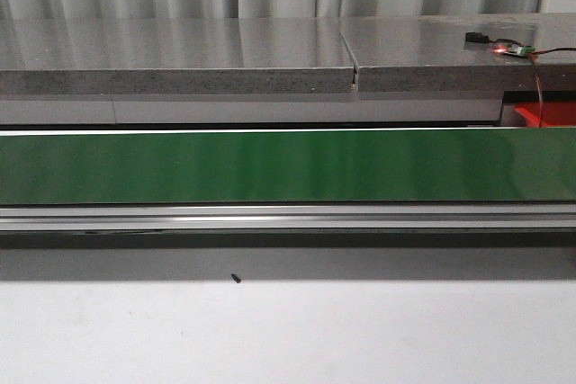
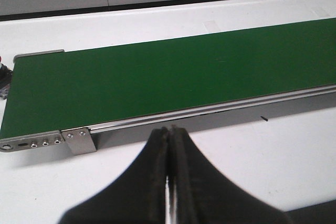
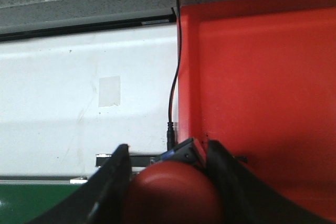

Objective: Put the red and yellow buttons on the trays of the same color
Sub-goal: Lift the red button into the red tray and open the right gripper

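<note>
1. Three views, the front one first. A long green conveyor belt (image 1: 270, 165) with a smooth, slightly glossy face runs across the white surface (image 1: 288, 339), edged by an aluminium side rail (image 1: 288, 216). Behind it lies a speckled grey stone-look ledge (image 1: 180, 56) carrying a small circuit board with a lit red light (image 1: 511, 48). A corner of the red plastic tray (image 1: 547, 114) shows at the far right, behind the belt's end. Neither arm appears here, and no button lies on the visible belt.

2. Left wrist view. The left gripper (image 2: 169, 135) hangs over the white surface just beside the belt's near rail, its black, tapered fingers (image 2: 152, 182) pressed together with nothing between them. By my reading it waits at this end of the belt, where the metal end bracket (image 2: 79, 140) with small screws sits, for a button to arrive. No yellow tray or yellow button is in sight.

3. Right wrist view. The right gripper (image 3: 170, 182) holds a smooth, rounded red button (image 3: 173, 195) between its black fingers (image 3: 113, 182), which are spread only as far as the button's width. It sits at the edge of the red tray, whose flat matte floor fills the view alongside. A thin black cable (image 3: 176, 66) runs down beside the tray's wall to a plug. The grip looks placed for moving the button over its matching tray; release is not yet done.
</note>
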`<state>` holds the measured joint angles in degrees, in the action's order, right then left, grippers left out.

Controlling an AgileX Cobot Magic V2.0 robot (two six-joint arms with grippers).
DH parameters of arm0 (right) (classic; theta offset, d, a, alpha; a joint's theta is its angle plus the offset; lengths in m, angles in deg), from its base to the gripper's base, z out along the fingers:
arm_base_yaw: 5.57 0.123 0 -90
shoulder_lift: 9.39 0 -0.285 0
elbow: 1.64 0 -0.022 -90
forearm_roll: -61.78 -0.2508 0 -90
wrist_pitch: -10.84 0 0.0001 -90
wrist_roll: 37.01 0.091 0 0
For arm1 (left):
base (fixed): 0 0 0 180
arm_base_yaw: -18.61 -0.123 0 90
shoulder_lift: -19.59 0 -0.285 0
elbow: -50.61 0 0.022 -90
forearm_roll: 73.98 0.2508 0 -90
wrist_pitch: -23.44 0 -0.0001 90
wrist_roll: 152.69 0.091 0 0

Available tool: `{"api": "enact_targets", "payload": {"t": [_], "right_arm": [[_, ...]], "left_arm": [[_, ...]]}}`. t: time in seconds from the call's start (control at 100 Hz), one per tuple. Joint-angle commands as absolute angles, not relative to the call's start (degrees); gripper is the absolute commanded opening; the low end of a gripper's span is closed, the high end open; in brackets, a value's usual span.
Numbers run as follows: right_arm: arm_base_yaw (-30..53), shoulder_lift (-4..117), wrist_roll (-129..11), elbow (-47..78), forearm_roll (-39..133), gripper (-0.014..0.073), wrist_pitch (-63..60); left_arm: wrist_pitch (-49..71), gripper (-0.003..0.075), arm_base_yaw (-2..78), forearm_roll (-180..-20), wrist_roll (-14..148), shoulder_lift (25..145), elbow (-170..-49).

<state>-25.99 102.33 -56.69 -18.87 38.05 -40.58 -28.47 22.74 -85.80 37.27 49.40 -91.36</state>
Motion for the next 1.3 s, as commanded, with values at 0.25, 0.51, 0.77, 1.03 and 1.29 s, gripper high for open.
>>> {"api": "enact_targets", "payload": {"t": [0.25, 0.51, 0.77, 1.03, 1.29], "right_arm": [[-26.58, 109.03, -56.04, -27.73, 37.15, 0.0066, -38.31], [-27.97, 112.79, -53.53, -27.73, 37.15, 0.0066, -35.73], [-28.15, 115.39, -53.53, -27.73, 37.15, 0.0066, -32.63], [-28.15, 118.13, -53.53, -27.73, 36.31, 0.0070, -31.85], [-28.15, 119.45, -53.53, -27.73, 34.98, 0.0104, -32.21]], "left_arm": [[-24.97, -0.0018, 23.08, -86.64, 37.31, 49.84, -92.66], [-24.97, -0.0018, 23.08, -86.64, 37.31, 49.84, -92.66], [-24.97, -0.0018, 23.08, -86.64, 37.31, 49.84, -92.66], [-24.97, -0.0019, 23.08, -86.64, 37.31, 49.84, -92.66], [-24.97, -0.0019, 23.08, -86.64, 37.31, 49.84, -92.66]]}}
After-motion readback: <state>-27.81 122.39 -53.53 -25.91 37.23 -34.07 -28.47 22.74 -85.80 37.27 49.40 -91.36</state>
